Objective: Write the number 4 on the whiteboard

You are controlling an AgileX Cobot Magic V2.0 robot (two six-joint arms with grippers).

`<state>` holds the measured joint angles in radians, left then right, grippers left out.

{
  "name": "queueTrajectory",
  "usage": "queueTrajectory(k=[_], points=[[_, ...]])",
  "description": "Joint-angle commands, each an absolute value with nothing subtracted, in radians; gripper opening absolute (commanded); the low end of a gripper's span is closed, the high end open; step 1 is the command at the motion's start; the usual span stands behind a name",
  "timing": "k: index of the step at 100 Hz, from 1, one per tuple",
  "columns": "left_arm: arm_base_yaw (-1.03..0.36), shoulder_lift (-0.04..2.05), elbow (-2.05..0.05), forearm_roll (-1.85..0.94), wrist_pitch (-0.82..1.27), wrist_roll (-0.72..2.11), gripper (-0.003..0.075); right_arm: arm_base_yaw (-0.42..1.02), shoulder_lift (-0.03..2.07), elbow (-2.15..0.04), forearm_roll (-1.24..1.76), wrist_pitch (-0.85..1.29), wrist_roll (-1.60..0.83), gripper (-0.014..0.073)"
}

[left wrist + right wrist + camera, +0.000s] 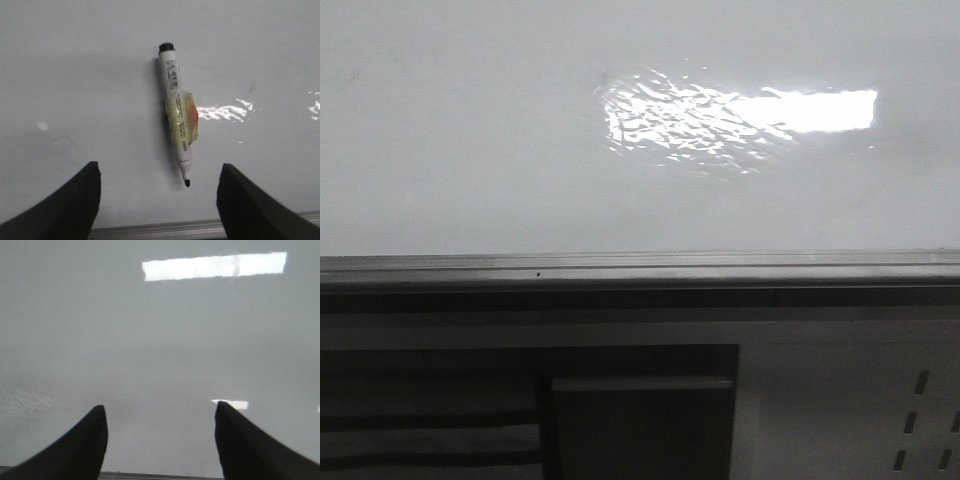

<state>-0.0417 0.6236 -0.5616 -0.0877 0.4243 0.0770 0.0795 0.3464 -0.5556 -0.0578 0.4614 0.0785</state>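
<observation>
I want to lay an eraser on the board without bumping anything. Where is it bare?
Nearly all of the whiteboard is bare: front view shows only glare above the grey edge rail. Under the open right gripper nothing lies. The one occupied spot is the uncapped marker, lying ahead of the open left gripper.

We see a white perforated panel (930, 420) w/ slots at lower right, a dark recess (525, 400) beside it, & a grey block (642, 425) in it.
</observation>
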Motion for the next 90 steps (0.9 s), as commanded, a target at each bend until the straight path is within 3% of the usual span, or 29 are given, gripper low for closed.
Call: queueTrajectory(k=[1, 69, 90], points=[[-0.044, 0.711, -0.591, -0.116, 0.3, 0.078, 0.0463, 0.071, 0.363, -0.587, -0.073, 0.378, 0.077, 0.0418], [-0.122, 1.088, -0.594, -0.112, 0.03, 0.088, 0.0459, 0.071, 0.363, -0.587, -0.073, 0.378, 0.077, 0.0418], [-0.122, 1.121, -0.594, -0.112, 0.007, 0.088, 0.0314, 0.071, 0.363, -0.587, -0.073, 0.378, 0.077, 0.0418]])
